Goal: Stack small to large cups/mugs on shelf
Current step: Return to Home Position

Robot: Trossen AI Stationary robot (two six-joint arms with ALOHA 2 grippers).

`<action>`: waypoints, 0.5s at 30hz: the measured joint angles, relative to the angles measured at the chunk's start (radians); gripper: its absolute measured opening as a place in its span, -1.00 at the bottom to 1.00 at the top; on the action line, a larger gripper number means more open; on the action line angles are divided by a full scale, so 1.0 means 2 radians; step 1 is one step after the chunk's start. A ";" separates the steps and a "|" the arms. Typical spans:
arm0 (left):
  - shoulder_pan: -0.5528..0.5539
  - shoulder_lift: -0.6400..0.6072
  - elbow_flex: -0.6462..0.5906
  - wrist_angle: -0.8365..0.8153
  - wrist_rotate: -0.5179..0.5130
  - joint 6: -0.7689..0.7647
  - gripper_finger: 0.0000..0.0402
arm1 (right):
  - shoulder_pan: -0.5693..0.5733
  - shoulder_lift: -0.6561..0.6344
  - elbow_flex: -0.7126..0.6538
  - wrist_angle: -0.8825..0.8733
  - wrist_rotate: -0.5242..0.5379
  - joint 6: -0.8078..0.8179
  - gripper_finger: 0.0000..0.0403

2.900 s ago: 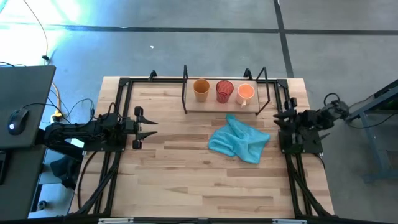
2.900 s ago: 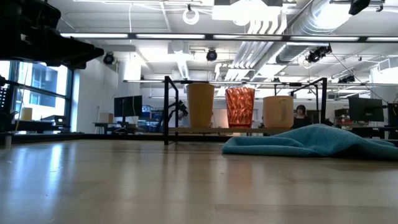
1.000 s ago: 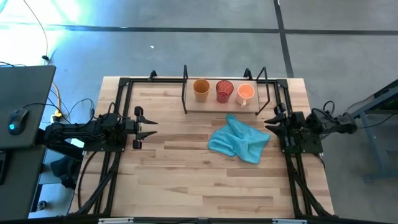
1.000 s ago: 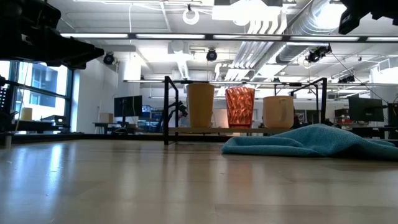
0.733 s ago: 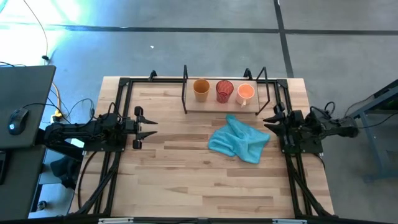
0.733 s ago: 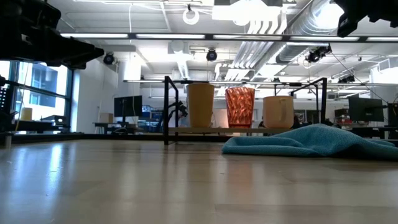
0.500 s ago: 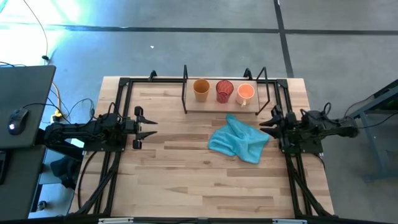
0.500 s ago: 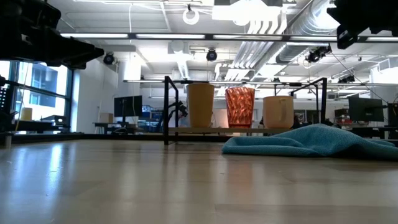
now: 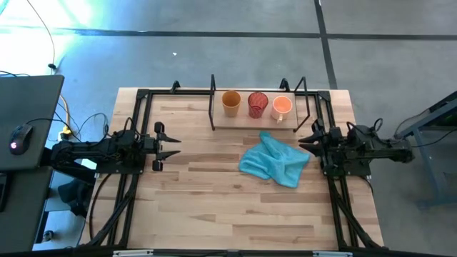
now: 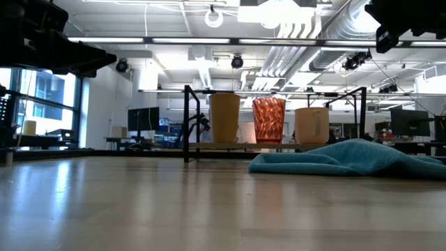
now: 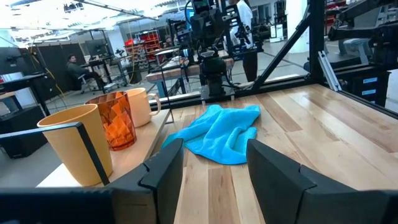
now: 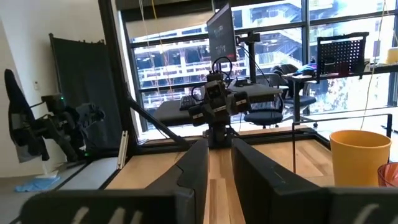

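Three cups point(image 9: 258, 104) upright, row on shelf point(image 9: 245, 122)

Shelf point(image 9: 243, 121) stands on the table point(image 9: 214, 200) at its far edge, about centre. Three vessels stand upright in a row on its board, apart from one another: left cup point(image 9: 230, 101), middle cup point(image 9: 258, 103), and mug point(image 9: 283, 106) at the right, its handle toward the table's near side. Cloth point(image 9: 275, 161) lies on the table just before the shelf's right half, in front of the mug. Left gripper point(image 9: 176, 146) is over the table's left side and points right, well apart from the cloth. Right gripper point(image 9: 304, 140) is over the right side, points left, just beside the cloth. The two arms face each other across the table. A mouse point(image 9: 16, 145) lies on a side desk left of the table.
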 joint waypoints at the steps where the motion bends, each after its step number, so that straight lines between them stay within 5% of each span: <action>1: 0.000 0.000 0.000 0.000 0.000 0.000 -0.17 | 0.000 0.000 0.000 0.000 -0.001 0.000 -0.71; 15: 0.000 0.000 0.000 0.000 0.000 0.000 -0.17 | 0.000 0.001 -0.026 0.004 0.027 0.008 -0.87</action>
